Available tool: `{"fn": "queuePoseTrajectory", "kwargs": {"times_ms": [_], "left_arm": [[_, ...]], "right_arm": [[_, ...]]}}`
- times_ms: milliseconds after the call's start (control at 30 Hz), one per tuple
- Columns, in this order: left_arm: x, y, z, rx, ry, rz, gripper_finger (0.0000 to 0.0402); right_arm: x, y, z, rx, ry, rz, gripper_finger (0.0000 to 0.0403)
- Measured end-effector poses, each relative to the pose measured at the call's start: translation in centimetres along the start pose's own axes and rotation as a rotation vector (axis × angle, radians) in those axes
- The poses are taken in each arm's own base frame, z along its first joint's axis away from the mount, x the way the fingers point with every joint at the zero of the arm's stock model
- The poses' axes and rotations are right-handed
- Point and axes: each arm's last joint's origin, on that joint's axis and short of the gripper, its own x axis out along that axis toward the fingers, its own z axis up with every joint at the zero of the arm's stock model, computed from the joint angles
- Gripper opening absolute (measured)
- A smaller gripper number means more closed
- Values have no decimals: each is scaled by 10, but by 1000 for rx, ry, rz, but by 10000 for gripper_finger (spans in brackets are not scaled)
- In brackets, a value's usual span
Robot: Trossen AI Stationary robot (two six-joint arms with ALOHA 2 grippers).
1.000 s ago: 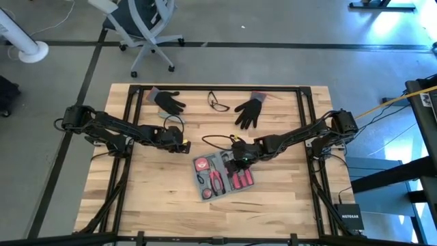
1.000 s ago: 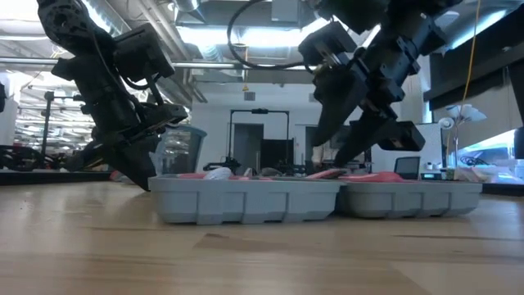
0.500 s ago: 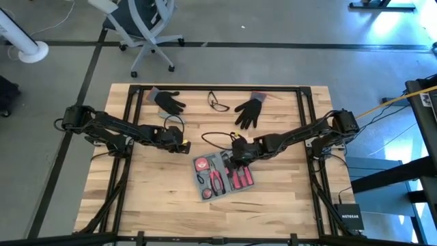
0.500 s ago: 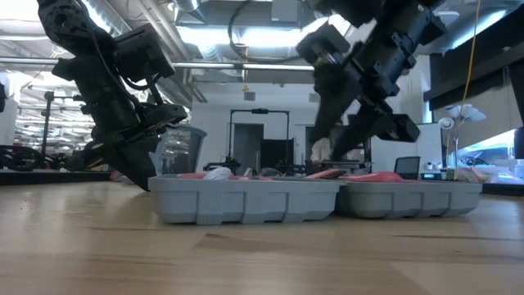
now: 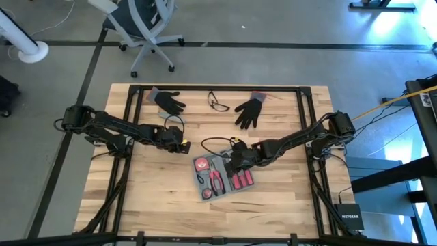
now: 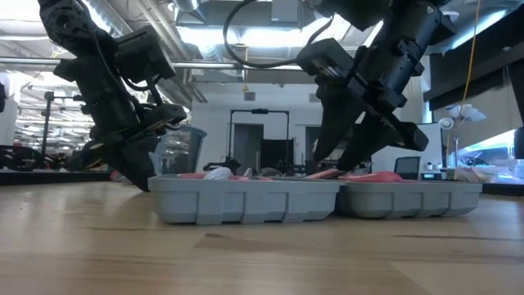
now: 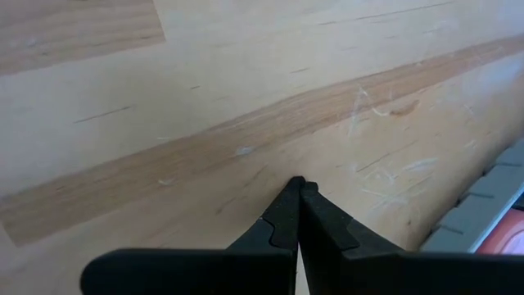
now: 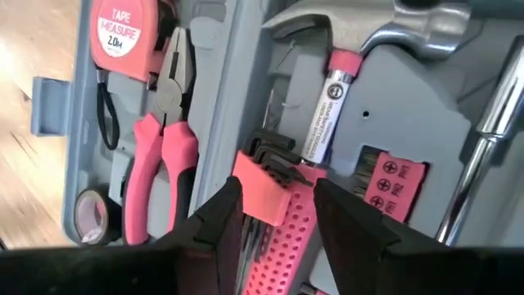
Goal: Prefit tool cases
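Observation:
The tool case (image 5: 222, 176) lies open and flat on the wooden table, blue-grey, with pink tools in its recesses: a tape measure (image 8: 123, 33), pliers (image 8: 164, 147) and a hammer (image 8: 352, 41). My right gripper (image 5: 235, 162) reaches down into the case's far half and is shut on a pink hex key holder (image 8: 274, 192). My left gripper (image 5: 186, 145) is shut with nothing in it, low over bare wood (image 7: 246, 123) just beyond the case's far left corner (image 7: 479, 213). My right gripper pinches the pink hex key holder by its two long sides (image 8: 246, 188) between its two fingers (image 8: 219, 215), just below the end from which the dark keys stick out. The fingers slant down from the table's right and far side. Whether the holder is clear of the case does not show.
Along the table's far edge lie two black gloves (image 5: 169, 101) (image 5: 248, 109) and a pair of glasses (image 5: 218, 104) between them. A dark cable (image 5: 212, 141) loops above the case. An office chair (image 5: 143, 27) stands beyond the table. Bare wood lies toward the near edge.
My right gripper has shifted a little toward the table's left and near edges over the case and has tipped; the gap between its fingers looks the same. The case and my left gripper have kept still.

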Motion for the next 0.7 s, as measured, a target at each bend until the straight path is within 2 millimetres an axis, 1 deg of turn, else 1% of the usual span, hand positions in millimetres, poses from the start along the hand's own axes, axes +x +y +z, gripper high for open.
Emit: {"fn": "queuePoseTrajectory", "kwargs": {"times_ms": [67,267,400,700], "left_arm": [[0,0,0,-1,3,0,0],[0,0,-1,0,14,-1,0],[0,0,-1,1,33,-4,0],[0,0,-2,21,44,-6,0]], "right_arm": [[0,0,0,0,0,1,143],[9,-2,-1,2,10,-14,143],[10,2,0,5,-4,26,143],[10,2,-1,28,8,31,143]]}}
